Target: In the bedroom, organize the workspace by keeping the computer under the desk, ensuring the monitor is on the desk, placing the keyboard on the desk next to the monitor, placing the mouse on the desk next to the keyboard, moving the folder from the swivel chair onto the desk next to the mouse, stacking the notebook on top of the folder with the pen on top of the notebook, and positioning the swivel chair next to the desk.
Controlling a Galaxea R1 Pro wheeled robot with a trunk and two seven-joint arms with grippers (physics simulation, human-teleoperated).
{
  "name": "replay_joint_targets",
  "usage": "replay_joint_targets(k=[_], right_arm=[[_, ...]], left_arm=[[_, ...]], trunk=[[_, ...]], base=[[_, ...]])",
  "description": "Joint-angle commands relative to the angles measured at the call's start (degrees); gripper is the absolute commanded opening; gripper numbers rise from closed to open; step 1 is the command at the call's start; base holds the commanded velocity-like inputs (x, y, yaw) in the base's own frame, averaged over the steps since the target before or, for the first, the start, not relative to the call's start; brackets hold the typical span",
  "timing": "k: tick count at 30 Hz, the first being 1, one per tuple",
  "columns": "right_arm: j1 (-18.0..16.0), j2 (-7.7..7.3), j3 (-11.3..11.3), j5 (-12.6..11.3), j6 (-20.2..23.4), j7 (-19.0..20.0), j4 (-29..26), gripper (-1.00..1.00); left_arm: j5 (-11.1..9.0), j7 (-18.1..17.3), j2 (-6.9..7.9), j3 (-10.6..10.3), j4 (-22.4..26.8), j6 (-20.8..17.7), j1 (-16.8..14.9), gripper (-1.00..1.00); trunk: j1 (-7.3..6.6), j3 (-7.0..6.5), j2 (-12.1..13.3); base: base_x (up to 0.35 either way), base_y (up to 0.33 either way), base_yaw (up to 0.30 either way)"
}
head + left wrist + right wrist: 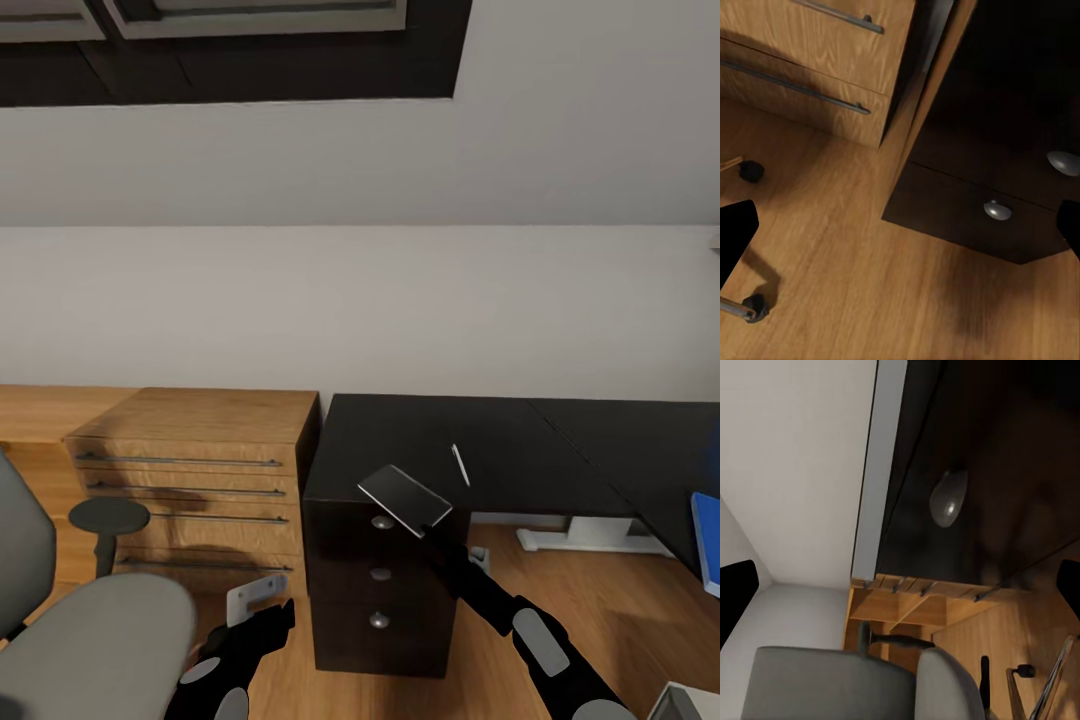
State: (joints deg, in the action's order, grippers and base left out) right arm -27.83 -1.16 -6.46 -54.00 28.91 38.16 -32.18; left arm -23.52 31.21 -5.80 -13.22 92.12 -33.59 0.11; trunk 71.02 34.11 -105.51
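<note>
At center frame in the head view, the right hand [432, 527] is open at the lower corner of the notebook [404, 498], tilted above the desk [520, 440] edge. Just right, the pen [460, 465] lies on the desk. Lower left, the left hand [262, 612] hangs released beside the swivel chair [90, 630]. The folder [708, 540] shows at right edge.

A: Item check — legible text, labels, brands, numbers or signs?

B: None recorded. The desk [520, 440] has a plain black top, and its drawer fronts carry only round silver knobs [380, 572].

A: The notebook [404, 499] cover?

B: Plain grey, no print. The light-wood cabinet [190, 470] shows only wood grain and bar handles; the folder [708, 540] is plain blue.

A: Entry closed: no lettering readable.
</note>
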Motion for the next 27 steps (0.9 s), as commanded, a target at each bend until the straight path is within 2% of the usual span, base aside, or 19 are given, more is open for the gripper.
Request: replay_joint_targets(k=[1,7,19,27], right_arm=[[0.0,0.01,-0.1,-0.3,0.4,0.0,0.0,1.0],[0.0,0.01,-0.1,-0.3,0.4,0.0,0.0,1.0],[0.0,0.01,-0.1,-0.3,0.4,0.1,-0.1,1.0],[0.0,0.0,-0.1,-0.3,0.4,0.1,-0.1,1.0]], left_arm=[[-0.6,0.5,0.0,-0.1,0.1,-0.1,0.0,1.0],[-0.6,0.5,0.0,-0.1,0.1,-0.1,0.0,1.0],[-0.6,0.5,0.0,-0.1,0.1,-0.1,0.0,1.0],[-0.7,0.5,0.0,-0.1,0.1,-0.1,0.0,1.0]], trunk=[[0.0,0.05,0.0],[0.0,0.05,0.0],[-2.63,-2.11,4.8],[-2.63,-2.11,4.8]], base=[[0.033,0.0,0.0],[0.015,0.0,0.0],[0.001,0.0,0.0],[0.0,0.0,0.0]])
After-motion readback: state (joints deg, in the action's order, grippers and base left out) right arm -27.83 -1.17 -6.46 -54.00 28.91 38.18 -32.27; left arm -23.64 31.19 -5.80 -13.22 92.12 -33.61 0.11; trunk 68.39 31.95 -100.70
